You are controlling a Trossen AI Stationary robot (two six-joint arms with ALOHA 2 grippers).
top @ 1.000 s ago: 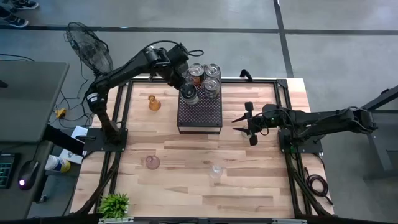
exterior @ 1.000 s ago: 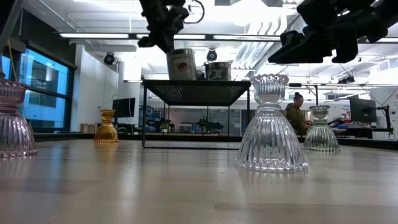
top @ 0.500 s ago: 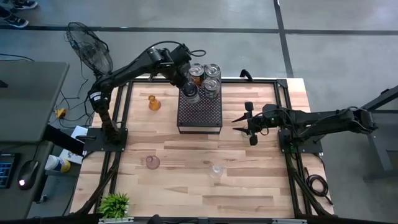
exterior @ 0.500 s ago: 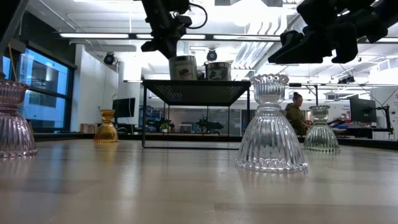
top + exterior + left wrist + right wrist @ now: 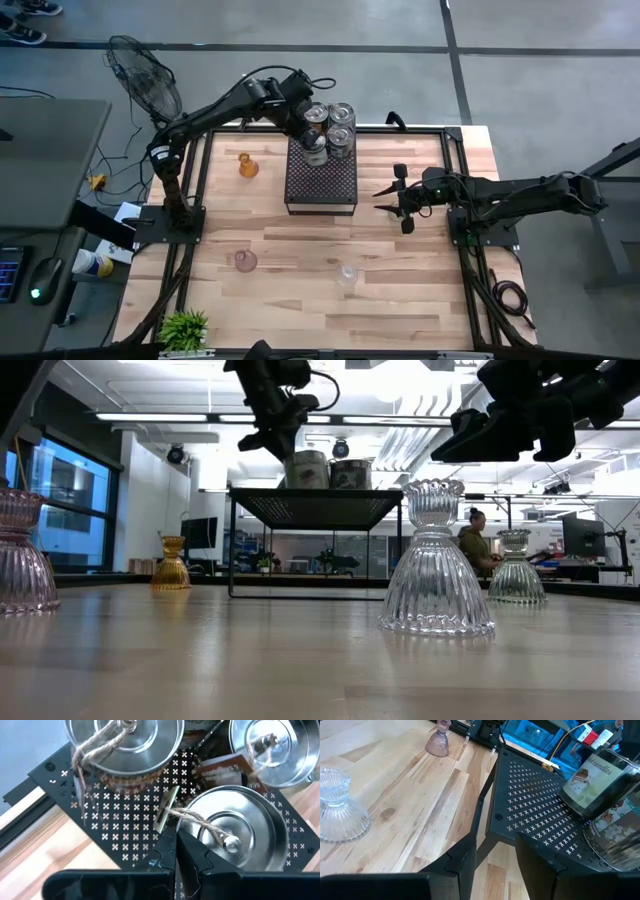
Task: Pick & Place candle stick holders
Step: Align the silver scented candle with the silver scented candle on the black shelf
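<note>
Your left arm reaches up and across from its base to the tray's (image 5: 320, 185) far end, where the left gripper (image 5: 303, 128) hangs over the silver-lidded jars (image 5: 328, 128), fingers pressed together, holding one jar by its top. On the table, the amber holder (image 5: 246, 165) stands left of the tray, the pink holder (image 5: 244, 261) and clear holder (image 5: 347, 273) nearer the front. Your right arm stretches in low, the right gripper (image 5: 397, 197) just right of the tray, fingers apart and empty.

Grey floor (image 5: 520, 80), perhaps an office behind
</note>
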